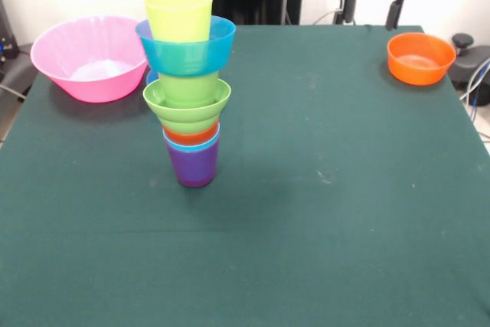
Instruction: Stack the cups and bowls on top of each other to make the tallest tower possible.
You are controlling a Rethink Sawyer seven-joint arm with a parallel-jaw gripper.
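The tower stands left of the table's middle. Its base is the purple cup (193,166). Above it show the rims of a light blue cup (191,144) and an orange cup (191,135). Then come the ridged green bowl (187,105), a green cup (188,84), a blue bowl (186,53) and the yellow-green cup (179,14) on top. The gripper (374,9) hangs drawn back at the top right edge, its two black fingers (396,7) apart with nothing between them, far from the tower.
The large pink bowl (92,57) sits at the far left. The orange bowl (419,57) sits alone at the far right, near the gripper. A sliver of something blue (151,77) shows behind the tower. Cables lie off the table's right edge.
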